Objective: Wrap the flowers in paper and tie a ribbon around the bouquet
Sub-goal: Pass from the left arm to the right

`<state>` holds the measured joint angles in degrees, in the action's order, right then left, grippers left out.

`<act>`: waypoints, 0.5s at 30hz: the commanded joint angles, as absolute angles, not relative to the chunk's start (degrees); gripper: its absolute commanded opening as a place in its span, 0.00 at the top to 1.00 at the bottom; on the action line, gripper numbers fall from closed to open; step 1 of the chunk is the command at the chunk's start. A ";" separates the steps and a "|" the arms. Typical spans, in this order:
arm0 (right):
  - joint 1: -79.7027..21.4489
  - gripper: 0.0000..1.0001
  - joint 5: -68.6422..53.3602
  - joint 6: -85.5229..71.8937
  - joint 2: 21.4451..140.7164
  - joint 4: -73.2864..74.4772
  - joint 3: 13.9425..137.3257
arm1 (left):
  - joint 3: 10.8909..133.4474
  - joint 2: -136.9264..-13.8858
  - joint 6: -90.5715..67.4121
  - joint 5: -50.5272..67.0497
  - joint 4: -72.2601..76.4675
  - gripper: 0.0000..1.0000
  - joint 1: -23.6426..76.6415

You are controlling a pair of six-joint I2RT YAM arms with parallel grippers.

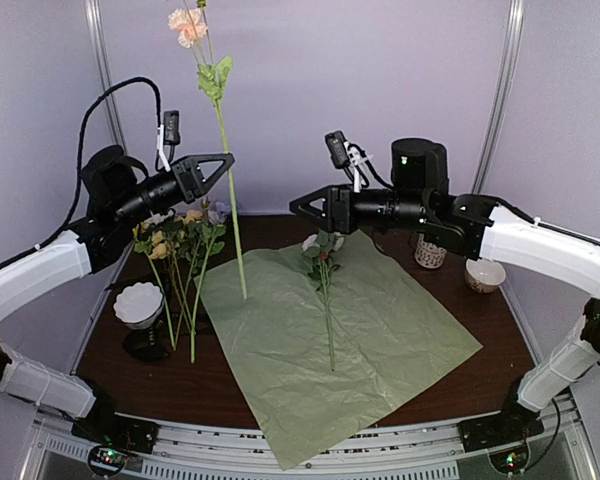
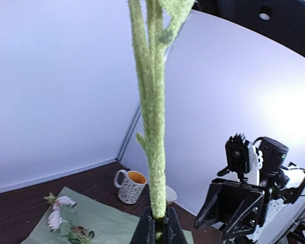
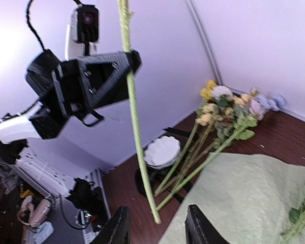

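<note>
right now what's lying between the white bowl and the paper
the spare flowers, lying flat with their stems between bowl and paper; top view shows it

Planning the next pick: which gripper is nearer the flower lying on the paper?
Right. The right gripper hovers open above the blossom end of the lying flower; the left gripper is farther left, shut on an upright stem.
</note>
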<state>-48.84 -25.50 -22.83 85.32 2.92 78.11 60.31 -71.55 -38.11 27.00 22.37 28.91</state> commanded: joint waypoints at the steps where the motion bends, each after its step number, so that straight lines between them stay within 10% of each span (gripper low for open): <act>1: -50.76 0.56 -30.84 -22.85 88.46 -3.73 82.79 | 60.60 -71.64 -38.95 31.54 32.28 1.00 33.82; 9: -52.29 0.45 -30.02 -23.26 91.47 -5.14 85.54 | 61.74 -73.94 -37.69 31.81 33.32 1.00 39.17; 15: -52.39 0.62 -30.97 -23.77 92.41 -5.14 85.69 | 62.39 -75.87 -37.01 32.03 33.18 1.00 40.78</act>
<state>-52.12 -29.89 -22.94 92.18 -3.27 84.12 60.45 -75.00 -38.28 31.18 30.02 40.05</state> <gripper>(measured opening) 0.412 0.039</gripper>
